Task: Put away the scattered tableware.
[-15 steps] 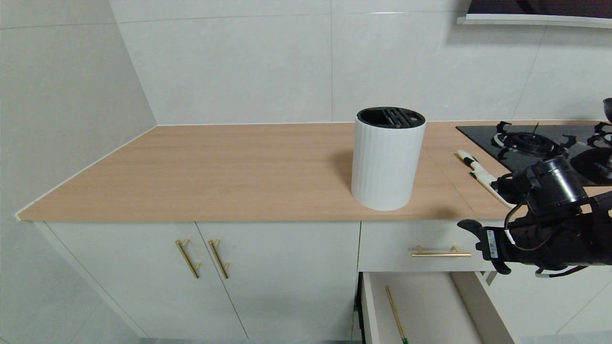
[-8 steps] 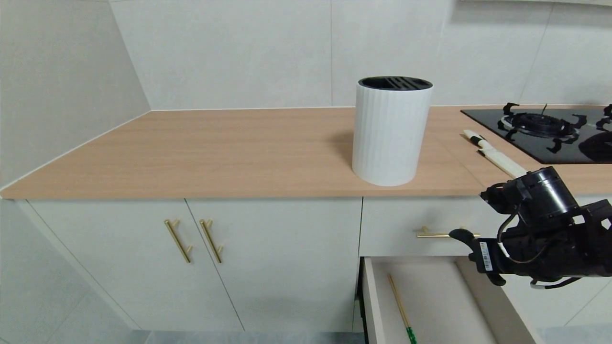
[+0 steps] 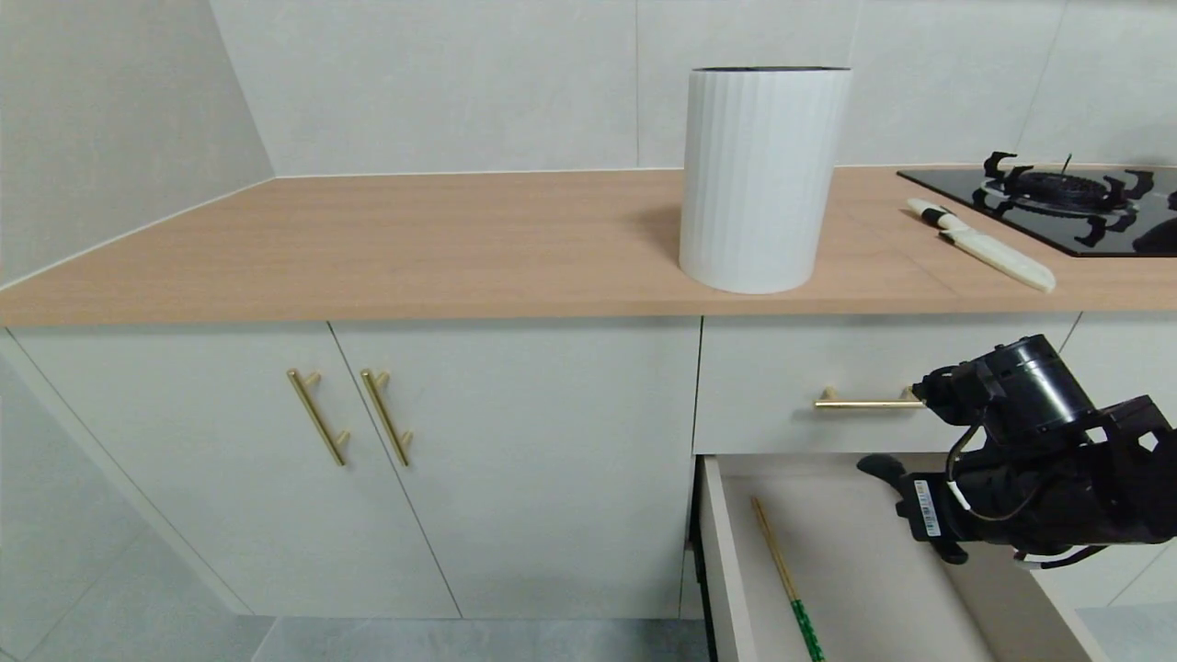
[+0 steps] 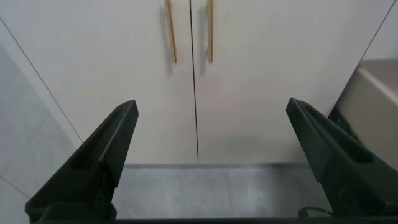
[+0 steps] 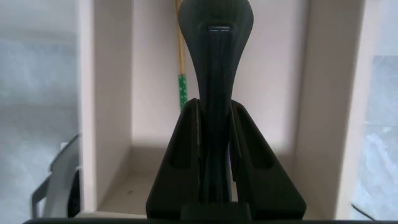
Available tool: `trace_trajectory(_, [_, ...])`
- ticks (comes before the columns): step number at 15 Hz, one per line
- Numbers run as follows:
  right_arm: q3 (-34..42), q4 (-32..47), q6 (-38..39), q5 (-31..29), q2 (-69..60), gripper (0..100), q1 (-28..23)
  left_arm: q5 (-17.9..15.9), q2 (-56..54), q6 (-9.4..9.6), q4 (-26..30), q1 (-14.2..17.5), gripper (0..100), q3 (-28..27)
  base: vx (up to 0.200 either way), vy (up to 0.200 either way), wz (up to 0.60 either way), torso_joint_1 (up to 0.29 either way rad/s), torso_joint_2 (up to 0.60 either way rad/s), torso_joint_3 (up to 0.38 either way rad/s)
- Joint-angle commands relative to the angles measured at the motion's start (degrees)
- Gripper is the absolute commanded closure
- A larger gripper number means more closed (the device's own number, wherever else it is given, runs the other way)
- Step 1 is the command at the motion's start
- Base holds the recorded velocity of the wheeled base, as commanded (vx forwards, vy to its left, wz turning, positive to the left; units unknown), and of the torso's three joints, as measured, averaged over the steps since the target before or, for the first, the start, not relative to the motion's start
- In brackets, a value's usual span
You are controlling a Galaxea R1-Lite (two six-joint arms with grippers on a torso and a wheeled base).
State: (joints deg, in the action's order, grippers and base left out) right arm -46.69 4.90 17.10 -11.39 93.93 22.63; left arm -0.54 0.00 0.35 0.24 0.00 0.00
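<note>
From the head view, a pale wooden chopstick [image 3: 786, 588] with a green patterned tip lies lengthwise in the open drawer [image 3: 719, 552], close to its left wall, green end toward the front. My right pincer [image 3: 878, 466] hangs over the drawer's right half, apart from the chopstick, with bare drawer floor between them. On the counter [image 3: 414, 239] a white-bladed knife [image 3: 979, 245] lies between the ribbed white holder [image 3: 761, 179] and the hob [image 3: 1057, 198]. From my left wrist, my left pincer [image 4: 211, 162] is spread wide, facing the cabinet doors [image 4: 124, 93] and holding nothing. From my right wrist, the right fingers [image 5: 213, 37] are closed on a black spoon-like utensil, the chopstick [image 5: 181, 68] just beside them, near the drawer wall [image 5: 112, 93].
</note>
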Motion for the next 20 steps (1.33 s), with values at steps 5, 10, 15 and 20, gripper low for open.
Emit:
trace_trajectory(5, [0.0,0.0,-0.1,0.0,1.3,100,0.0,0.0,0.0,0.00,0.0,0.0,0,0.0,0.000,0.000,0.00,-0.083,0.36,0.278])
trace_trajectory(10, [0.0,-1.2,-0.1,-0.1,4.3,100,0.0,0.0,0.0,0.00,0.0,0.0,0,0.0,0.000,0.000,0.00,-0.010,0.03,0.019])
trace_trajectory(15, [0.5,-9.0,0.4,-3.1,15.9,100,0.0,0.0,0.0,0.00,0.0,0.0,0,0.0,0.000,0.000,0.00,0.000,0.00,0.000])
trace_trajectory(20, [1.5,-21.8,0.6,-3.2,28.6,100,-1.8,0.0,0.0,0.00,0.0,0.0,0,0.0,0.000,0.000,0.00,0.000,0.00,0.000])
